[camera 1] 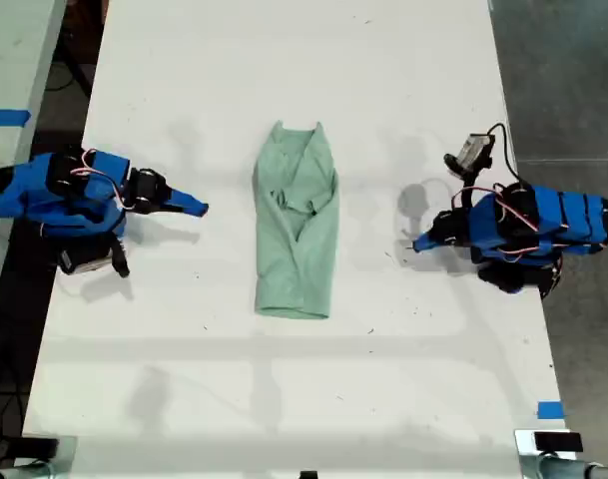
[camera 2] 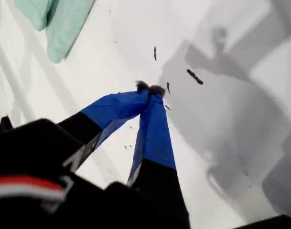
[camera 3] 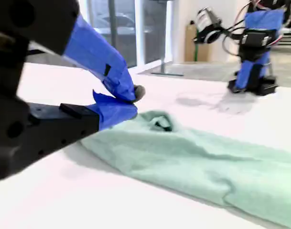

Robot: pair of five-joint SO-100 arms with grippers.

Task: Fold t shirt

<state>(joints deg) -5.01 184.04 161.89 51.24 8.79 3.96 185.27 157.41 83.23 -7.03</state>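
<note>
Grippers both empty. First gripper, exterior view's right, fingertips pressed together over bare white table, apart from the t shirt. Shirt folded into a narrow strip mid-table. Second gripper, exterior view's left, jaws together, near the shirt, clear of it.

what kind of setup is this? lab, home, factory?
Probably a robotics lab or workshop. A plain white table carries two blue arms and the t shirt, blue tape marks its edge, and the floor is bare grey; the second wrist view shows glass panels behind.
</note>
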